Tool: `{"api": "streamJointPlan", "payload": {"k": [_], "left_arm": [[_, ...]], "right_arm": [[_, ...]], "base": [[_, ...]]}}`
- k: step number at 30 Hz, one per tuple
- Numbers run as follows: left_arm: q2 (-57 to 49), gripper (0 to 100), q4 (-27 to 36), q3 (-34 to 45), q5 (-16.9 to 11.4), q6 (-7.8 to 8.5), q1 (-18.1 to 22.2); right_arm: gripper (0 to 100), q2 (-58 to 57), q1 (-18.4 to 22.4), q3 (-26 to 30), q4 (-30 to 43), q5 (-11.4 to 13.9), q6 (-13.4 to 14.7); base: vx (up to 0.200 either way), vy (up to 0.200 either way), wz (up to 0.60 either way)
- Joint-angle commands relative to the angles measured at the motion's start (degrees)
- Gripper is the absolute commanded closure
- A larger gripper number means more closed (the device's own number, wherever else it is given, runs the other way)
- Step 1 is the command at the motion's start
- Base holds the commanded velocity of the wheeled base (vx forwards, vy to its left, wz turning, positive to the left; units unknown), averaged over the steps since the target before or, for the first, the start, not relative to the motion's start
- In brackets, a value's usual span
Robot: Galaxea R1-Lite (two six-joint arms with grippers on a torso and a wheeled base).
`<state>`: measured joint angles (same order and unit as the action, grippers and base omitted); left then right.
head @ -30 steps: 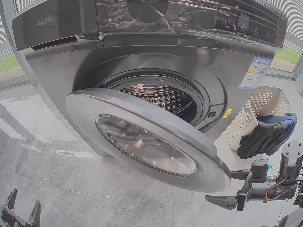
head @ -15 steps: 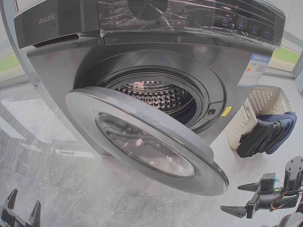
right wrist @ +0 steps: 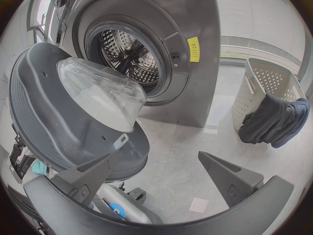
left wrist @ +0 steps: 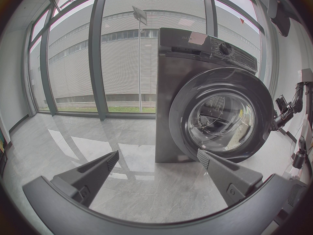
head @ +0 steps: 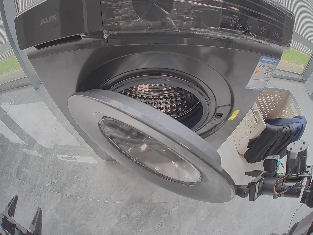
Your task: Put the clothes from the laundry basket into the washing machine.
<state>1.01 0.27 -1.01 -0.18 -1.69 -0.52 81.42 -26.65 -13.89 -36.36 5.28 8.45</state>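
washing machine (head: pixel 156 59) sits dead ahead. its door (head: pixel 150 147) is swung open toward me, attached at the 9 o'clock side of the opening, with the free edge down at 4 o'clock in the head view. the studded steel drum (head: pixel 159 100) shows through the opening, and its lower part is hidden behind the door.

right tool (head: pixel 246 182) is at 4 o'clock in the head view, right at the door's free edge, with its fingers (head: pixel 252 173) spread wide and holding nothing. one fingertip meets the door rim, but i can't tell if it actually touches. in the right wrist view that finger overlaps the door's inner face near the latch tab.

left tool (head: pixel 25 209) is low at 7 o'clock, well apart from the machine. it's also spread and empty, pointing at the floor left of the machine, with the door's glass off to the right in its own wrist view.

laundry basket (head: pixel 274 106) stands on the floor (head: pixel 65 167) at 3 o'clock of the machine, just beside its side panel. it's cream plastic with perforated walls. the clothes are in it: a black garment (head: pixel 269 142) hangs over the near rim and down the outside, and a blue garment (head: pixel 298 123) lies under and behind it on the same rim.

the control panel has a round knob (head: pixel 152 2) and is wrapped in plastic film.
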Motion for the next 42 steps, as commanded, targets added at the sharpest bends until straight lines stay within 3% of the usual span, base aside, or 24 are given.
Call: {"api": "streamJointPlan", "payload": {"k": [1,8,17,23,29,36,42], "left_arm": [[-0.13,0,0.0,0.84,0.01,-0.06,0.0],[-0.13,0,0.0,0.84,0.01,0.02,0.0],[-0.13,0,0.0,0.84,0.01,0.02,0.0],[-0.13,0,0.0,0.84,0.01,0.02,0.0],[-0.13,0,0.0,0.84,0.01,0.02,0.0],[-0.13,0,0.0,0.84,0.01,0.11,0.0],[-0.13,0,0.0,0.84,0.01,0.11,0.0]], "right_arm": [[0,3.13,-3.06,-0.7,-0.02,0.08,0.52],[0,-0.3,-8.16,1.4,0.24,0.08,0.6],[0,4.71,-4.29,-2.9,-0.11,-1.24,0.78],[0,7.0,-5.52,-5.1,-0.11,-1.15,0.78],[0,6.91,-10.35,-5.19,-0.11,-1.32,1.84],[0,7.17,-9.03,-6.51,-0.11,-1.5,2.19],[0,8.58,-8.68,-10.02,0.07,-2.2,2.19]], "base": [[0.0,0.0,0.0],[0.0,0.0,0.0],[-0.178,0.0,0.0],[-0.033,0.0,0.0],[0.0,0.0,0.0],[0.0,0.0,0.0],[-0.2,0.0,0.0]]}}
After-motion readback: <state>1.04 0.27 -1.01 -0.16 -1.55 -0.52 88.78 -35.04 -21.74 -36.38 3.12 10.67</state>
